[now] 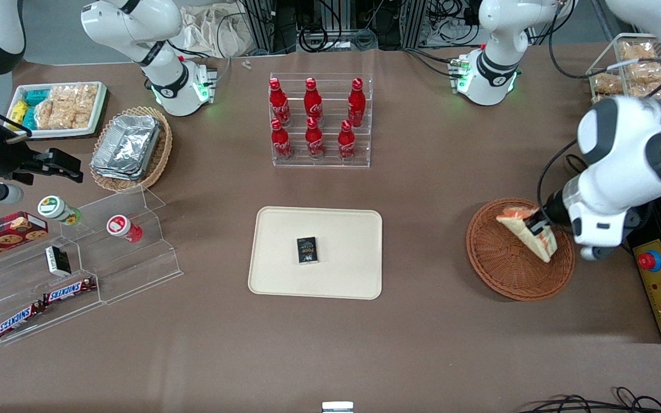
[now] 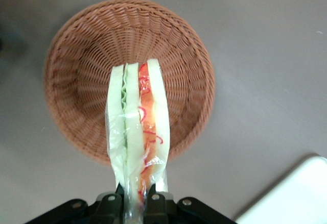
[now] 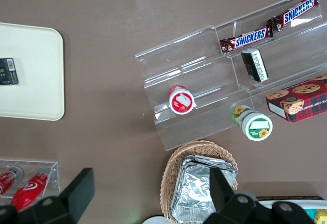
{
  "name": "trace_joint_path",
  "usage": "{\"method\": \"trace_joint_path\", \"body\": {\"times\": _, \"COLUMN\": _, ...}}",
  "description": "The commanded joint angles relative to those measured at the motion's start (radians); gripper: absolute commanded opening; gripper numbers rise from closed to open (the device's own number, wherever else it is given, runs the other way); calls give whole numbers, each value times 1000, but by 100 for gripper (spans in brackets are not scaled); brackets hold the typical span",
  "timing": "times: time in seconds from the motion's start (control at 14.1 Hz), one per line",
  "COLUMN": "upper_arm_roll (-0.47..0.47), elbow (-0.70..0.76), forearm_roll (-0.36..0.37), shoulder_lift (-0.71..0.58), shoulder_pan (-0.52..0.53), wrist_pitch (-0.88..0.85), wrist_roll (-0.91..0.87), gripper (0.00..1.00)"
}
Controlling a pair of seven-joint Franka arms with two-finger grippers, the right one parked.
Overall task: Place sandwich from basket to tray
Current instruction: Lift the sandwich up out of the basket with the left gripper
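- Your pincer (image 1: 539, 225) is clamped on the triangular wedge sandwich of pale white bread with red-orange filling (image 1: 528, 232); in the wrist view its two black fingers (image 2: 110, 202) pinch the clear-wrapped wedge (image 2: 139, 137) at one end, cut edge facing the camera.
- Directly under the pincer you have the round, shallow, reddish-brown wicker basket (image 1: 505, 264); the sandwich hangs over its bowl (image 2: 92, 55), and whether its lower corner touches the weave you cannot tell.
- Under the basket is the brown desk (image 1: 434, 189).
- Well apart from the pincer, toward the parked arm's end, lies the large flat cream-beige rectangular tray with rounded corners (image 1: 284, 275); one corner of it (image 2: 296, 193) shows in the wrist view.
- A small black rectangular packet (image 1: 307, 250) lies flat near the tray's middle.
- Farther from the front camera than the tray stands a clear acrylic rack holding six red cola bottles (image 1: 314, 120).
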Motion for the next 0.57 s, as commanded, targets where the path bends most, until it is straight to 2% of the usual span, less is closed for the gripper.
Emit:
{"method": "trace_joint_path", "body": {"times": 0.0, "upper_arm_roll": -21, "elbow": 165, "forearm_roll": -26, "shoulder_lift": 15, "shoulder_pan": -7, "wrist_pitch": -159, "wrist_roll": -6, "gripper": 1}}
{"method": "trace_joint_path", "body": {"times": 0.21, "upper_arm_roll": -96, "elbow": 200, "forearm_roll": -27, "shoulder_lift": 31, "shoulder_pan": -9, "wrist_pitch": -163, "wrist_roll": 11, "gripper": 1}}
{"method": "trace_joint_path", "body": {"times": 0.49, "upper_arm_roll": -245, "elbow": 244, "forearm_roll": -12, "shoulder_lift": 122, "shoulder_pan": -22, "wrist_pitch": -54, "wrist_roll": 72, "gripper": 1}}
